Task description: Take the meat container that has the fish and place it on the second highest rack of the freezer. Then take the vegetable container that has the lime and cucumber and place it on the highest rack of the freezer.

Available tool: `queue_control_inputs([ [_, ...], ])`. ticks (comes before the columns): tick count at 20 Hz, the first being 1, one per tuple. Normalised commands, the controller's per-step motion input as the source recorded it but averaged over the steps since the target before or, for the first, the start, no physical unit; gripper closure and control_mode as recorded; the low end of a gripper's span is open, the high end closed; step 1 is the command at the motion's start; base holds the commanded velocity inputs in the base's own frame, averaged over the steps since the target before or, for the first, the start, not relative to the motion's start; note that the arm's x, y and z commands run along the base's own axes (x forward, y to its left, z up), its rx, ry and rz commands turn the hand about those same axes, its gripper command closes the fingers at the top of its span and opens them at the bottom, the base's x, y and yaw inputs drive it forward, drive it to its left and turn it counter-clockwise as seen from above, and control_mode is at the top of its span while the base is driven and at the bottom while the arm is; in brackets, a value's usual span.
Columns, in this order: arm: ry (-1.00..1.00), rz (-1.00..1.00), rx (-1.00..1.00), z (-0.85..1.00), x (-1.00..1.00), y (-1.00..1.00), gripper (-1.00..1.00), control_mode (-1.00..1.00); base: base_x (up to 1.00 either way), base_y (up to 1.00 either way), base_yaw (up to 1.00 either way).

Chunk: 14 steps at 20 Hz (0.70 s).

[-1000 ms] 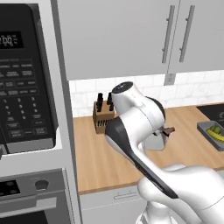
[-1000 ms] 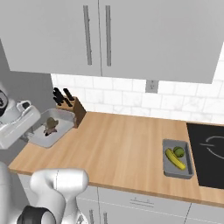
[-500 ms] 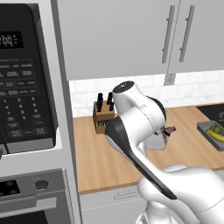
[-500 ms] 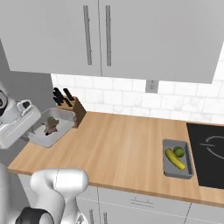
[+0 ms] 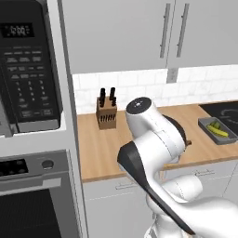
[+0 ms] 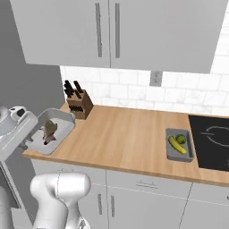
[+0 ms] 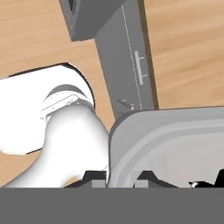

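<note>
My gripper [image 6: 29, 139] is shut on the near-left rim of the grey meat container [image 6: 53, 129], which hangs at the counter's left end. The small brown-grey fish [image 6: 49, 129] lies inside it. In the hand view the two fingertips [image 7: 94, 179] clamp the container's rounded rim [image 7: 118, 144], and my gripper [image 7: 119, 180] is at the bottom edge. The vegetable container [image 6: 180, 144] sits on the counter beside the cooktop, holding the lime [image 6: 180, 138] and the cucumber [image 6: 176, 145]; it is also at the right [image 5: 217, 130]. The freezer and its racks are out of view.
A knife block [image 6: 77, 102] stands against the tiled wall behind the meat container. A black cooktop [image 6: 210, 141] lies at the counter's right end. A microwave [image 5: 28, 69] and wall oven [image 5: 37, 195] stand to the left. Wall cabinets [image 6: 116, 31] hang above.
The whole picture has shifted a little in both base views, so the camera has moved. The meat container stays in the shut gripper at the counter's left end.
</note>
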Motion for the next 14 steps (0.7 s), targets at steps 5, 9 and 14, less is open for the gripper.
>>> queue_control_inputs([
  [5,0.00,0.00,0.00,0.00,0.00,0.00,1.00,1.00,-0.44,0.49,0.00],
  [9,0.00,0.00,0.00,0.00,0.00,0.00,1.00,1.00,-0.35,0.81,0.00],
  [14,0.00,0.00,0.00,0.00,0.00,0.00,1.00,1.00,-0.35,0.94,0.00],
])
